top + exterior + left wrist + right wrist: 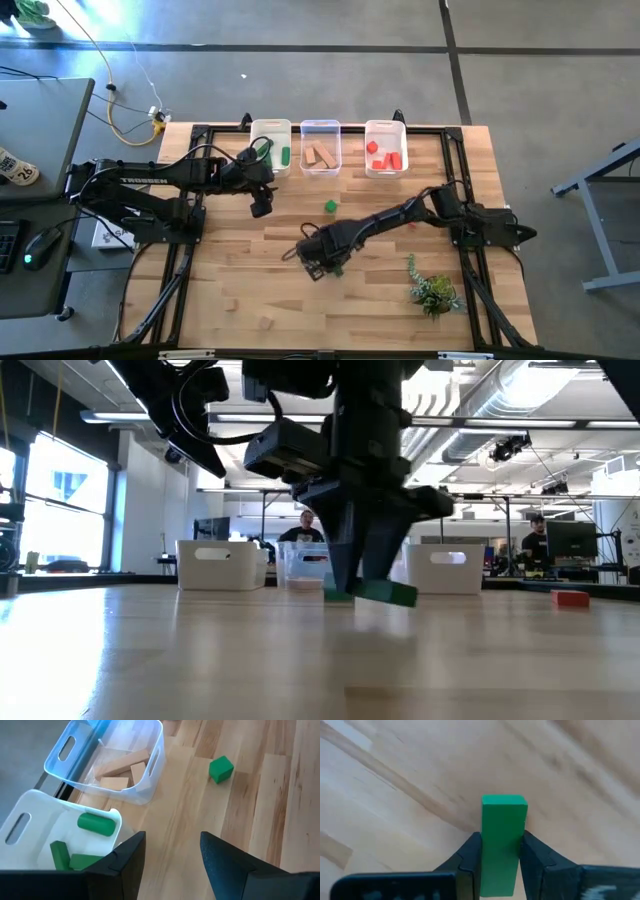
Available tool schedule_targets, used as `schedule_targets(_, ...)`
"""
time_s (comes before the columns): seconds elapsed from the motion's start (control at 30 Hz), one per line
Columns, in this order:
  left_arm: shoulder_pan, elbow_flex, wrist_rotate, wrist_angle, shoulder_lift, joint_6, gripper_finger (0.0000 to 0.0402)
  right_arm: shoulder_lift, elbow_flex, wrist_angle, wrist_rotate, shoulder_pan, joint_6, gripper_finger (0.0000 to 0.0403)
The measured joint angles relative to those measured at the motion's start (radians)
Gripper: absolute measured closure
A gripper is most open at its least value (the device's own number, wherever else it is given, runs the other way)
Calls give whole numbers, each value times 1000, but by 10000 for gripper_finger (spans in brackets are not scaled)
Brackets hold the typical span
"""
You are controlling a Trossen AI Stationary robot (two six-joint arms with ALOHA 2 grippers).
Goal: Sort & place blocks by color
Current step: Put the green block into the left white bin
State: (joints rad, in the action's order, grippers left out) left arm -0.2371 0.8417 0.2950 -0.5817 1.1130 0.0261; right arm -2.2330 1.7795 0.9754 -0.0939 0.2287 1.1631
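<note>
Wooden table (250, 300), green bar (503, 840) clamped between right tool (501, 854) fingers

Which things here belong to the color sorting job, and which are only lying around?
Belong to the job:
- green bar held in the right gripper
- green cube loose on the table
- green, tan and red blocks already binned
- three bins
- left gripper, near the bins

Lying about:
- plant sprig
- yellow cable off the table
</note>
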Motion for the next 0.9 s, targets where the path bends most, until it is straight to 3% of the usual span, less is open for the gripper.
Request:
schedule_targets(0.57,0,0,6,-177,0,239,225,2,203,115,41,-286,-614,333)
schedule_targets(0.9,0,0,29,-142,0,416,225,3,401,78,40,-436,-784,333)
